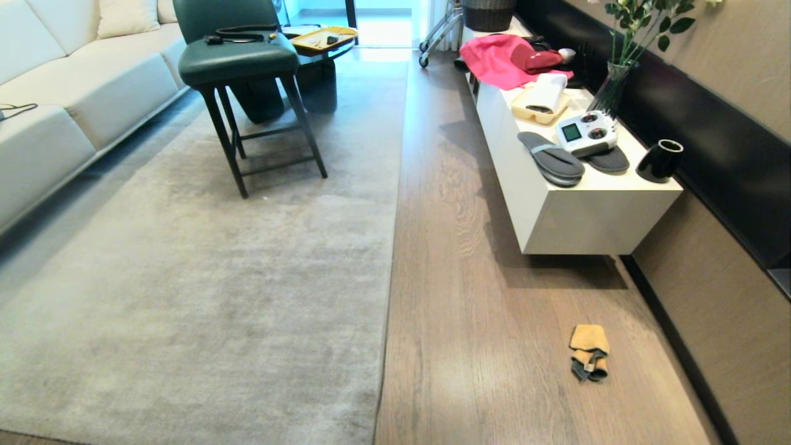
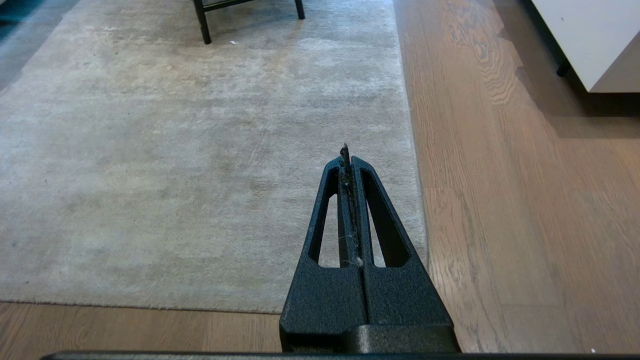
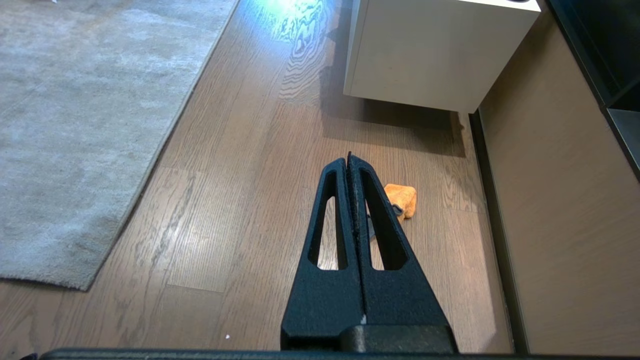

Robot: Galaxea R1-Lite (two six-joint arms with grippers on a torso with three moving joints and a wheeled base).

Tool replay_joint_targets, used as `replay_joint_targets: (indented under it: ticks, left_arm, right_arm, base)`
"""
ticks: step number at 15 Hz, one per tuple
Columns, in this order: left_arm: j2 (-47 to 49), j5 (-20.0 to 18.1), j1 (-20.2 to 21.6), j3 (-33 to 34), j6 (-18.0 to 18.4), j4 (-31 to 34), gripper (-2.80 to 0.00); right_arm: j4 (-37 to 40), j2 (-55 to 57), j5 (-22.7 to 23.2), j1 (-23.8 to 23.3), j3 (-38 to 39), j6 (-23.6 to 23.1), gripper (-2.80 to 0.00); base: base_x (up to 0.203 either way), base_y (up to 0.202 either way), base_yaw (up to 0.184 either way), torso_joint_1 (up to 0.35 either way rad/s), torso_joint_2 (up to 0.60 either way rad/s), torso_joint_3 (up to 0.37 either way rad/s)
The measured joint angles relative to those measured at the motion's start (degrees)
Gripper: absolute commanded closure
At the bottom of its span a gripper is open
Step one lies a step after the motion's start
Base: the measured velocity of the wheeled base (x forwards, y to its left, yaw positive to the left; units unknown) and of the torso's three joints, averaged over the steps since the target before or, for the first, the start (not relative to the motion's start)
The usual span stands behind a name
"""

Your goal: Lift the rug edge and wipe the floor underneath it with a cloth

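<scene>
The pale grey-beige rug lies flat, its long rug edge running straight beside the brown plank floor. A small orange-yellow cloth with a dark grey part lies crumpled on the floor near the right wall. Neither arm shows in the head view. My left gripper hangs shut and empty above the rug, near the rug edge. My right gripper hangs shut and empty above the floor, with the cloth partly hidden behind its fingers.
A white low cabinet along the right wall carries slippers, a controller, a tray, pink fabric, a vase and a black cup. A green-seated chair stands on the rug; a pale sofa lines the left.
</scene>
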Motion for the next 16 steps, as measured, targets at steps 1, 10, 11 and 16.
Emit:
replay_joint_targets:
  ticks: [1, 10, 11, 16]
  left_arm:
    - [0.00, 0.00, 0.00, 0.00, -0.02, 0.00, 0.00]
    - [0.00, -0.01, 0.00, -0.02, -0.05, 0.00, 0.00]
    - [0.00, -0.01, -0.02, -0.02, 0.00, 0.00, 0.00]
    - [0.00, -0.04, 0.00, -0.02, -0.02, -0.02, 0.00]
  right_arm:
    - [-0.02, 0.00, -0.02, 0.00, 0.00, -0.02, 0.00]
    - [0.01, 0.00, 0.00, 0.00, 0.00, -0.02, 0.00]
    - [-0.01, 0.00, 0.00, 0.00, 0.00, -0.04, 0.00]
    - [-0.02, 0.00, 0.00, 0.00, 0.00, 0.02, 0.00]
  base:
    - [0.000, 0.000, 0.000, 0.000, 0.00, 0.000]
    - [0.000, 0.000, 0.000, 0.000, 0.00, 0.000]
    - [0.000, 0.000, 0.000, 0.000, 0.00, 0.000]
    - [0.000, 0.000, 0.000, 0.000, 0.00, 0.000]
